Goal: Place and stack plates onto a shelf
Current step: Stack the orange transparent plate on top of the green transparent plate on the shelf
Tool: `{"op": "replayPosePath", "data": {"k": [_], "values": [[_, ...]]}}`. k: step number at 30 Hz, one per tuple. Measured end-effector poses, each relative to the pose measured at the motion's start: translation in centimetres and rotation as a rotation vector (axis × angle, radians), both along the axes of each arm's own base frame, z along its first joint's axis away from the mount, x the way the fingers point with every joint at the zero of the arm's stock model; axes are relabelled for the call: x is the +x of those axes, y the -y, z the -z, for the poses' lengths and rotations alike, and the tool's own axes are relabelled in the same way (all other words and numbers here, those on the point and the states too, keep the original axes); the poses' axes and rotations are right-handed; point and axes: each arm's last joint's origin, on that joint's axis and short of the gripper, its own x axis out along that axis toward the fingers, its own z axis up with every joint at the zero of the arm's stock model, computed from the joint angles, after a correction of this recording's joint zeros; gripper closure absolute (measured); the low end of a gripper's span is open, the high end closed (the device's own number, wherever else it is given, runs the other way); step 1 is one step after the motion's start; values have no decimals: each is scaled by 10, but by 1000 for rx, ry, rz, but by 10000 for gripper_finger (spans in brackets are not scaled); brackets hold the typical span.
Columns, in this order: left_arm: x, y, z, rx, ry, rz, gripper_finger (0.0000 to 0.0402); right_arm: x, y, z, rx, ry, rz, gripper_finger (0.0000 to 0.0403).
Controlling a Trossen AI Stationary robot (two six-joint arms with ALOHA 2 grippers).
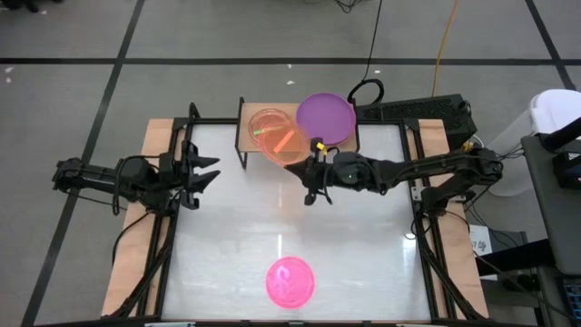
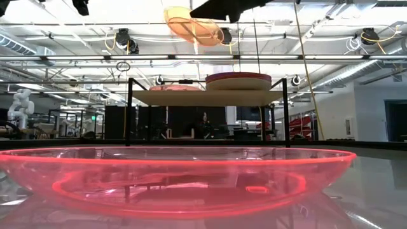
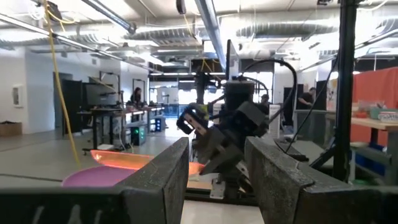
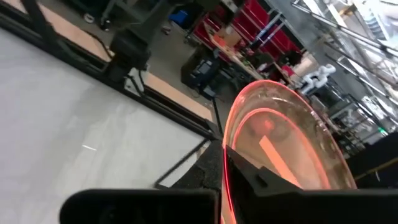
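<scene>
The light-wood shelf (image 1: 250, 145) stands at the table's far edge on black legs (image 2: 130, 111). A stack topped by a purple plate (image 1: 325, 118) lies on its right half (image 2: 238, 79), and a pink plate (image 2: 170, 88) on its left half. My right gripper (image 1: 311, 156) is shut on a clear orange plate (image 1: 280, 138), held high above the shelf (image 2: 194, 25). Another pink plate (image 1: 290, 282) lies flat near the table's near edge (image 2: 178, 178). My left gripper (image 1: 207, 173) waits open at the table's left side (image 3: 216, 177). My right gripper pinches the orange plate at its rim (image 4: 225, 167), on the side toward the table's right and near edges, one finger (image 4: 261, 186) on each face. The fingers reach in from the right. The plate is lifted clear, tilted, above the shelf's left half (image 2: 191, 28).
Black frame rails (image 1: 174, 154) run along the table's left and right sides. A black box and cables (image 1: 413, 113) sit beyond the far right corner. The white tabletop (image 1: 363, 245) between shelf and near pink plate is bare. People show far off in the room (image 3: 135, 96).
</scene>
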Motion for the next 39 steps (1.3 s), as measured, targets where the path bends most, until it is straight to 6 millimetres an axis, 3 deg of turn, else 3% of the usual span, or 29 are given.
{"op": "replayPosePath", "data": {"k": [14, 23, 28, 39], "values": [[0, 0, 0, -21, 3, 7, 238, 5, 33, 8, 102, 0, 5, 403], [0, 0, 0, -18, 2, 6, 238, 20, 51, -17, 140, 71, -23, 403], [0, 0, 0, -30, 4, 10, 238, 31, 61, -21, 160, -14, -1, 403], [0, 0, 0, -24, 5, 8, 238, 58, 92, 17, 119, -149, 57, 403]]}}
